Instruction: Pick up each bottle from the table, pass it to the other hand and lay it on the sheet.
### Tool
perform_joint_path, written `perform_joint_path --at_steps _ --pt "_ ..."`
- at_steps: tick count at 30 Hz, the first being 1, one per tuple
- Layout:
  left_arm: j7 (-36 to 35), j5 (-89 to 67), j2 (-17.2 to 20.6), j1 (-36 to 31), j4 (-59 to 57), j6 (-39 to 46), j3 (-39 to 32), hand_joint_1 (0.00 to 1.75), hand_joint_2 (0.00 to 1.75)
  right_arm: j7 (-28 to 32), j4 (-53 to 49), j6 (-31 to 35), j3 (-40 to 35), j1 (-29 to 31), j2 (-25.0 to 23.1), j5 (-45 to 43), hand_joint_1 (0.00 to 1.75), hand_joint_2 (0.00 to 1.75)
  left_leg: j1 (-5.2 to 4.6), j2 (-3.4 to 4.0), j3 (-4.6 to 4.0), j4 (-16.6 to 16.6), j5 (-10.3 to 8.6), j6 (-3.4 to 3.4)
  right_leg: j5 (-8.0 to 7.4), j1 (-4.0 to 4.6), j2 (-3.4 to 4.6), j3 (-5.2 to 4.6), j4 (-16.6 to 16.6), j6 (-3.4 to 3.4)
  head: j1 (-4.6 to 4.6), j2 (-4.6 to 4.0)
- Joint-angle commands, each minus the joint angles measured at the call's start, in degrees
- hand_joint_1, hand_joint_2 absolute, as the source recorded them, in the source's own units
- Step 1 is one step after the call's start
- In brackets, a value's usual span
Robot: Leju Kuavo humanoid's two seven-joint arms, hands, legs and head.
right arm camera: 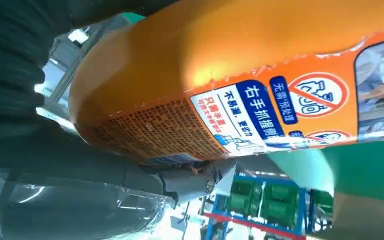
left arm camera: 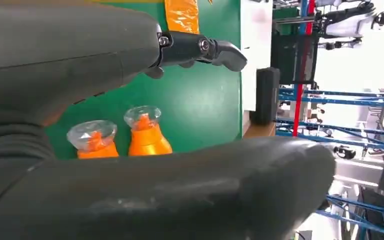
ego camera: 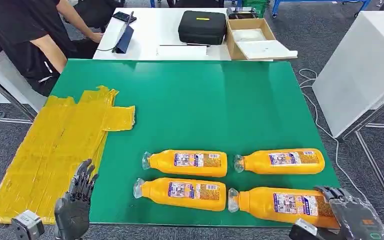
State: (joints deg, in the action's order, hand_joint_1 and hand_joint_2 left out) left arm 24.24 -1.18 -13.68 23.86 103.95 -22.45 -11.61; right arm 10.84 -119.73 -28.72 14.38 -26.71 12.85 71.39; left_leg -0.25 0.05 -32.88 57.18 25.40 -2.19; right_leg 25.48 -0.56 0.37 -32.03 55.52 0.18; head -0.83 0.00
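Three orange bottles lie on their sides on the green counter (ego camera: 205, 100) and a fourth is at the right hand, in two rows of two, clear caps pointing toward the robot's left. Far row: far-left bottle (ego camera: 187, 162) and far-right bottle (ego camera: 281, 161). Near row: near-left bottle (ego camera: 181, 193) and near-right bottle (ego camera: 280, 203).

Right hand (ego camera: 351, 215) sits at the base end of the near-right bottle, at the counter's near right corner. In the right wrist view that bottle's labelled body (right arm camera: 240, 85) lies directly against the hand, with one of the fingers (right arm camera: 195, 182) under it. Whether the fingers are clenched around it or merely touching cannot be told.

Left hand (ego camera: 77, 200) hovers over the near edge of the counter, just beside the yellow sheet (ego camera: 55, 150), fingers (ego camera: 83, 176) spread and released, grasping nothing. The left wrist view shows two capped bottle necks beyond the hand.

The sheet lies spread out along the counter's left edge, well apart from the bottles.

Behind the green counter: a white counter (ego camera: 145, 40) carrying a black case (ego camera: 202, 27) and an open cardboard box (ego camera: 252, 37). A person (ego camera: 25, 40) sits at far left.
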Motion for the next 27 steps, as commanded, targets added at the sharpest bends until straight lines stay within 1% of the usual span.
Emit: perform_joint_path --at_steps 1,2,3,4,5,6,7,8,9,10,11,12,13,14,15,16,17,19,21,22,23,25,27 --pt "0.58 -0.46 -0.46 -2.39 -5.34 -1.15 -1.04 0.0 0.0 4.43 -11.8 -2.22 10.97 -5.74 -3.55 -0.39 1.75 1.75 -0.11 -0.27 -0.01 0.02 -0.04 0.09 0.09 -0.1 -0.3 0.0 0.07 -0.01 0.0 0.0" --pt "0.91 -0.3 -0.24 -2.56 -5.81 -1.07 -0.94 0.0 0.0 6.51 -12.54 -2.62 13.53 -6.7 -3.34 -0.06 1.75 1.75 -0.09 -0.3 0.0 0.03 -0.03 0.12 0.1 -0.08 -0.34 0.04 0.05 -0.02 0.0 0.0" --pt "1.12 -0.16 -0.18 -2.62 -6.11 -1.02 -0.96 0.0 0.0 8.04 -12.65 -2.76 15.83 -8.0 -1.99 -1.27 1.75 1.75 -0.1 -0.25 0.0 0.0 -0.05 0.06 0.07 -0.08 -0.3 0.04 0.02 -0.01 0.02 0.0" --pt "1.3 -0.13 -0.05 -2.67 -6.38 -1.04 -0.99 0.0 0.0 9.49 -12.74 -3.29 18.77 -9.38 -0.25 -3.27 1.75 1.75 -0.06 -0.37 0.05 0.07 0.03 0.2 0.17 -0.04 -0.44 0.15 0.04 -0.04 0.0 0.0" --pt "1.8 0.22 0.21 -2.81 -7.01 -1.05 -1.12 0.0 0.0 11.72 -13.18 -3.89 24.44 -11.26 2.3 -7.79 1.75 1.75 -0.15 -0.27 0.01 0.02 -0.02 0.03 0.11 -0.12 -0.31 0.04 0.06 0.02 0.0 0.0" --pt "2.18 0.59 0.38 -2.87 -7.47 -1.17 -1.29 0.0 0.0 13.75 -13.29 -5.19 28.67 -11.7 3.78 -11.67 1.75 1.75 -0.12 -0.3 0.02 0.04 0.0 0.07 0.12 -0.1 -0.34 0.08 0.05 0.01 0.0 0.0" --pt "2.55 1.16 0.53 -2.92 -8.01 -1.46 -1.45 0.0 0.0 15.21 -13.29 -6.92 32.45 -11.08 4.96 -14.93 1.75 1.75 -0.16 -0.26 -0.02 0.05 0.0 0.03 0.1 -0.13 -0.29 0.01 0.08 0.02 0.0 0.0" --pt "3.06 2.13 0.84 -2.86 -8.66 -2.24 -1.49 0.0 0.0 17.26 -12.76 -9.03 35.36 -8.4 6.13 -17.84 1.75 1.75 -0.17 -0.32 -0.02 0.1 0.03 0.06 0.15 -0.15 -0.35 0.03 0.11 0.03 0.0 0.0" --pt "3.16 2.69 0.8 -2.75 -8.92 -2.35 -1.57 0.0 0.0 18.32 -11.36 -9.99 35.31 -5.61 7.02 -19.88 1.75 1.75 -0.24 -0.18 -0.02 0.03 0.02 0.0 0.1 -0.23 -0.19 -0.02 0.07 0.07 0.0 0.0" --pt "3.48 3.3 0.98 -2.56 -8.9 -2.79 -1.08 0.0 0.0 18.42 -8.91 -9.43 33.14 -1.59 8.02 -21.8 1.75 1.75 -0.19 -0.08 0.01 0.07 0.06 0.04 0.11 -0.19 -0.1 0.03 0.05 0.12 0.02 0.0" --pt "3.49 4.12 1.16 -2.5 -8.84 -3.25 -0.4 0.0 0.0 17.43 -6.02 -7.4 29.32 1.57 9.04 -22.7 1.75 1.75 -0.16 0.18 -0.03 -0.04 0.03 -0.01 0.0 -0.17 0.18 0.0 -0.06 0.14 0.0 0.0" --pt "3.59 4.26 1.37 -2.53 -8.55 -2.72 0.42 0.0 0.0 15.48 -2.88 -4.24 24.39 3.92 10.67 -23.67 1.75 1.75 -0.15 0.27 0.02 -0.03 0.07 0.08 -0.04 -0.17 0.26 0.04 -0.09 0.14 0.0 0.0" --pt "3.57 4.37 2.01 -2.6 -8.3 -1.52 1.99 0.0 0.0 11.9 0.7 0.88 18.01 5.88 13.08 -25.54 1.75 1.75 -0.1 0.31 0.03 -0.08 0.06 0.03 -0.08 -0.12 0.31 0.09 -0.16 0.14 0.0 0.0" --pt "3.26 6.02 3.25 -2.69 -8.02 -0.6 4.29 0.0 0.0 7.4 5.15 7.26 9.13 9.13 16.16 -26.69 1.75 1.75 -0.04 0.49 0.09 -0.11 0.06 0.07 -0.18 -0.06 0.5 0.14 -0.26 0.14 0.0 0.0" --pt "2.98 6.8 4.26 -2.9 -8.01 0.55 6.13 0.0 1.75 4.58 8.27 11.21 3.15 12.0 18.22 -28.11 1.75 1.75 -0.05 0.5 0.12 -0.11 0.05 0.02 -0.17 -0.06 0.54 0.13 -0.23 0.15 -0.02 0.0" --pt "2.86 7.81 5.1 -3.19 -8.2 1.44 7.77 0.0 1.75 2.76 10.69 13.36 -1.27 14.53 19.3 -30.1 1.75 1.75 -0.03 0.7 0.19 -0.15 0.03 0.06 -0.26 -0.05 0.73 0.17 -0.3 0.14 0.02 0.0" --pt "2.61 10.3 6.11 -3.61 -8.61 1.77 9.71 0.0 1.75 1.14 12.72 15.84 -5.82 17.25 19.84 -31.14 1.75 1.75 -0.03 0.72 0.2 -0.14 0.03 0.03 -0.27 -0.04 0.74 0.17 -0.28 0.17 -0.02 0.0" --pt "1.96 12.31 7.24 -4.27 -9.44 3.37 12.08 0.0 1.75 -0.54 15.42 17.45 -10.94 21.53 19.06 -33.17 1.75 1.75 -0.05 0.79 0.15 -0.2 -0.15 0.06 -0.45 -0.07 0.76 0.14 -0.34 0.21 0.02 0.0" --pt "1.73 16.17 8.98 -5.87 -11.19 4.06 15.47 0.0 1.75 -2.12 19.51 19.24 -16.19 27.13 18.27 -35.14 1.75 1.75 -0.07 0.71 0.15 -0.19 -0.27 0.02 -0.51 -0.08 0.61 0.07 -0.28 0.15 0.0 0.0" --pt "2.18 16.57 9.44 -6.59 -11.77 5.31 16.77 0.0 1.75 -2.62 21.06 19.82 -18.15 28.96 17.76 -35.47 1.75 1.75 -0.07 0.63 0.15 -0.15 -0.29 -0.04 -0.45 -0.08 0.51 0.11 -0.23 0.19 0.0 0.0" --pt "2.52 17.83 10.0 -7.73 -12.53 5.68 18.38 0.0 1.75 -2.83 22.58 20.71 -19.56 30.42 15.83 -36.31 1.75 1.75 -0.08 0.54 0.16 -0.13 -0.34 -0.11 -0.42 -0.08 0.45 0.14 -0.2 0.18 0.0 0.0" --pt "2.84 18.99 11.02 -8.69 -12.95 7.79 20.46 0.0 1.75 -3.55 23.47 22.54 -21.96 31.12 15.66 -36.17 1.75 1.75 -0.06 0.4 0.15 -0.14 -0.44 -0.13 -0.4 -0.08 0.32 0.16 -0.21 0.18 -0.02 0.0" --pt "3.6 20.12 12.27 -10.69 -14.04 8.46 23.31 0.0 1.75 -3.72 25.85 23.44 -23.59 32.81 11.23 -36.95 1.75 1.75 -0.04 0.29 0.14 -0.08 -0.44 -0.13 -0.35 -0.08 0.22 0.13 -0.13 0.19 0.0 0.0"
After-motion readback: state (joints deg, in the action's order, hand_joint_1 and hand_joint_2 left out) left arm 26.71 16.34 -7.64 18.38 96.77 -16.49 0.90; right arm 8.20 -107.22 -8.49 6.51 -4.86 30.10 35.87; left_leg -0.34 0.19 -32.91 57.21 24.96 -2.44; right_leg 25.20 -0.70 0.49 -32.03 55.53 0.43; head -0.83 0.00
